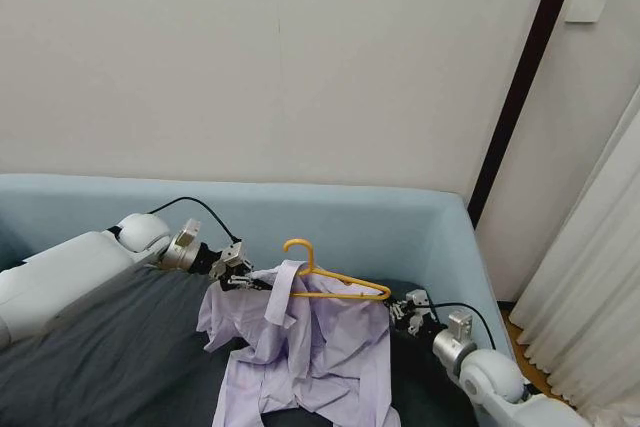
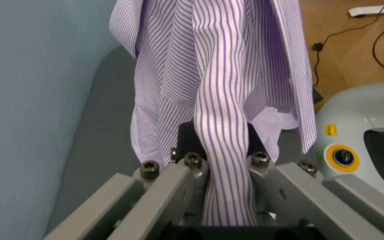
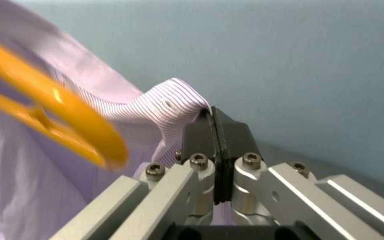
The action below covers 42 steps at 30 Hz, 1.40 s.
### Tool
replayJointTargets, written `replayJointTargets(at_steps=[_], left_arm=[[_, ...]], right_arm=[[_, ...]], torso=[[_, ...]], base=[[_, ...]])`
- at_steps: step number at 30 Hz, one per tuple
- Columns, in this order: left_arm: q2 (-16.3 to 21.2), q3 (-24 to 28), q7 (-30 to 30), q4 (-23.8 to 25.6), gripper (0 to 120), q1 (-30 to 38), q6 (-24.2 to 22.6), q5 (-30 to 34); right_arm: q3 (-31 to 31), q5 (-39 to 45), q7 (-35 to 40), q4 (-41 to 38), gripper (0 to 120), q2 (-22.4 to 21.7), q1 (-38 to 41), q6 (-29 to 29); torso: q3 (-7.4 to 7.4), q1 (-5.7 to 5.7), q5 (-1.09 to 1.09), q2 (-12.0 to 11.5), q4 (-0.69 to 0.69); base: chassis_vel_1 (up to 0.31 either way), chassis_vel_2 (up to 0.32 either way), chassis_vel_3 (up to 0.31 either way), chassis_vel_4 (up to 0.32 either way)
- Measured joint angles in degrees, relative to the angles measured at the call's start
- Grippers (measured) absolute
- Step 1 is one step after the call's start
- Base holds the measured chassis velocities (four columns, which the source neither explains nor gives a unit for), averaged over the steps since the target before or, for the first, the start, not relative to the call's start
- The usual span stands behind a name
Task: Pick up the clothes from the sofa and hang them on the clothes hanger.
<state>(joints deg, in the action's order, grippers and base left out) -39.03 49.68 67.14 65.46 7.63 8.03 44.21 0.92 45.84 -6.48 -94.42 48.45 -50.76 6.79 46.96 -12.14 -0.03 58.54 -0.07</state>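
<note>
Status: the striped shirt (image 1: pixel 318 352) is up off the sofa (image 1: pixel 420 222) seat, spread between both grippers, with the yellow hanger (image 1: pixel 335 282) at its collar and the hook standing free above the fabric.

Left gripper (image 1: pixel 234 271), on the left of the hanger: clamped on a gathered fold of shirt. Right gripper (image 1: pixel 404 309), at the hanger's right tip: pinched tight on a shirt corner.

Done, by judgement: pick-up, and the hanger entered at the neck. Outstanding: the hanger's right bar lies bare on top of the cloth, so that shoulder appears not seated; the lower shirt hangs bunched below the hanger.

Clearance: sofa backrest close behind the hanger, sofa arm just beyond its right tip, open air above the hook
</note>
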Motion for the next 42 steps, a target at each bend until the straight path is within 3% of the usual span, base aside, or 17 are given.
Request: replayJointTargets(at_steps=[17,28,42], left_arm=[[1.72,-2.61,-2.20,-0.41,2,-1.34,0.46,-3.69],[2.84,-3.39,-3.75,0.43,2,-1.95,0.30,-2.65],[0.60,-2.65,-8.76,2.87,2,-0.50,-2.62,6.54]], right_arm=[[4.59,2.18,5.30,-16.36,0,-7.43,-0.97,2.23],[5.50,3.15,7.40,-24.92,0,-11.05,-0.85,2.79],[3.82,2.27,9.36,-36.43,0,-14.49,-0.83,3.50]], torso=[[0.00,0.00,0.00,0.00,0.00],[0.00,0.00,0.00,0.01,0.00],[0.00,0.00,0.00,0.01,-0.02]], base=[[0.000,0.000,0.000,0.000],[0.000,0.000,0.000,0.000],[0.000,0.000,0.000,0.000]])
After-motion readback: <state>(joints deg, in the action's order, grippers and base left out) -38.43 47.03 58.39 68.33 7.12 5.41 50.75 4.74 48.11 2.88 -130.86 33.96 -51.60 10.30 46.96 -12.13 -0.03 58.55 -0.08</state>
